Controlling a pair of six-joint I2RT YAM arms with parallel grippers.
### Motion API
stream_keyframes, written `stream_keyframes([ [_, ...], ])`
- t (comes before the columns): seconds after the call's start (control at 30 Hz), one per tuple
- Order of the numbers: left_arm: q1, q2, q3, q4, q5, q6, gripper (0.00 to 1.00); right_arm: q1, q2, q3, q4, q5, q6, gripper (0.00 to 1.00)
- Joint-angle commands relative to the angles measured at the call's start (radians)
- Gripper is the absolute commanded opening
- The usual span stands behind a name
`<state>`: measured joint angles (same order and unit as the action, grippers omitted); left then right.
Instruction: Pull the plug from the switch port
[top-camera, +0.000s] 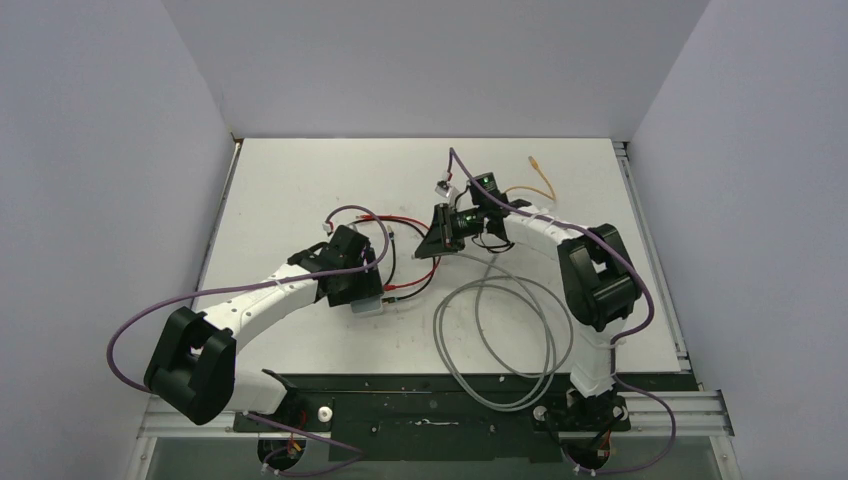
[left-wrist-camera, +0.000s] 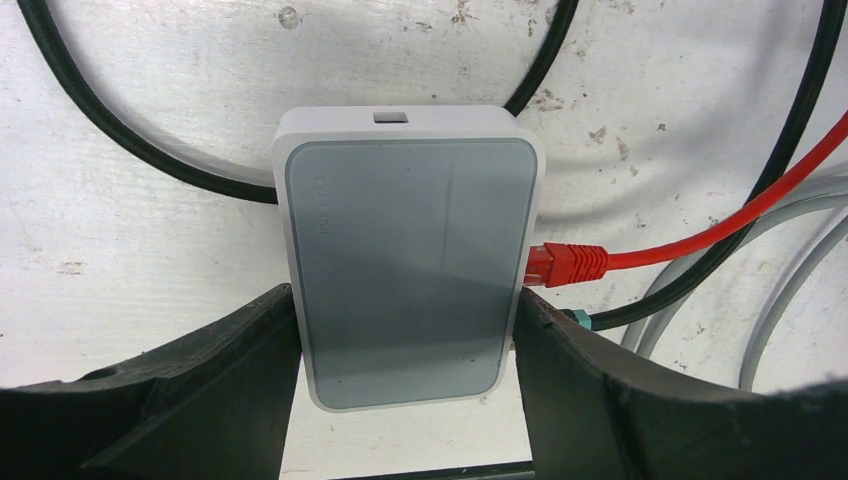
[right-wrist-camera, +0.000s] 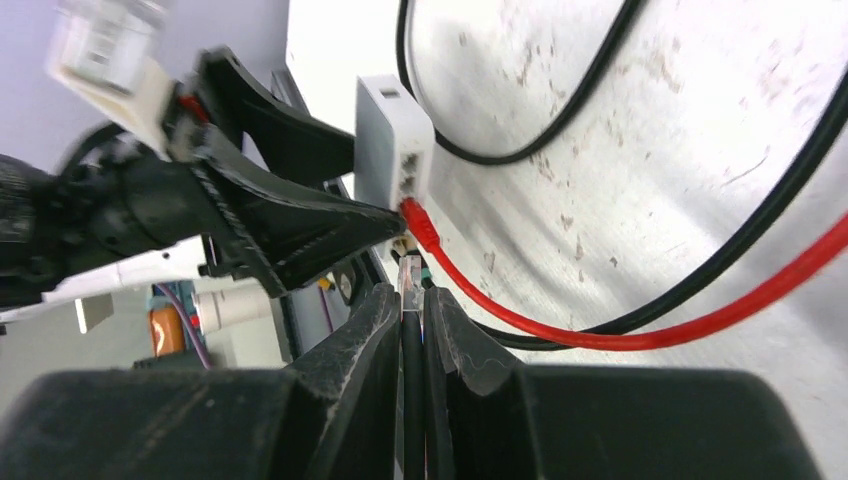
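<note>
The switch (left-wrist-camera: 410, 270) is a flat pale grey box held just above the white table, also in the top view (top-camera: 371, 306) and the right wrist view (right-wrist-camera: 392, 150). My left gripper (left-wrist-camera: 407, 305) is shut on it, one finger against each long side. A red plug (left-wrist-camera: 565, 263) sits in a port on its right edge. A teal-booted black cable end (left-wrist-camera: 578, 318) lies just below it, its tip hidden behind my finger. My right gripper (right-wrist-camera: 411, 292) is shut on a black cable with a clear plug (right-wrist-camera: 409, 272) at its tip, held off the switch.
A red cable (top-camera: 400, 222) and black cables loop between the two grippers. A grey cable coil (top-camera: 500, 330) lies at the front right. An orange cable (top-camera: 535, 185) lies at the back right. Grey walls enclose the table on three sides.
</note>
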<state>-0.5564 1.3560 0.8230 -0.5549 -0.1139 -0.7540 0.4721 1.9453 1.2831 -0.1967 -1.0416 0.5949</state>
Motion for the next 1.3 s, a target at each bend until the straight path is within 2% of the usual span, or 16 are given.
stream_keyframes([
  [0.0, 0.003, -0.025, 0.033, -0.011, -0.038, 0.004, 0.0, -0.06, -0.119, 0.088, 0.043, 0.025, 0.021, 0.05],
  [0.17, 0.012, -0.03, 0.037, -0.048, -0.079, -0.004, 0.0, -0.141, -0.157, 0.155, 0.027, 0.048, 0.021, 0.05],
  [0.47, 0.031, -0.046, 0.039, -0.087, -0.122, -0.014, 0.0, -0.258, -0.172, 0.395, -0.159, 0.154, -0.07, 0.05],
  [0.87, 0.038, -0.044, 0.039, -0.094, -0.125, -0.015, 0.0, -0.439, -0.239, 0.558, -0.178, 0.231, -0.043, 0.05],
  [1.27, 0.038, -0.052, 0.039, -0.103, -0.12, -0.015, 0.0, -0.527, -0.159, 0.928, -0.199, 0.321, -0.017, 0.05],
])
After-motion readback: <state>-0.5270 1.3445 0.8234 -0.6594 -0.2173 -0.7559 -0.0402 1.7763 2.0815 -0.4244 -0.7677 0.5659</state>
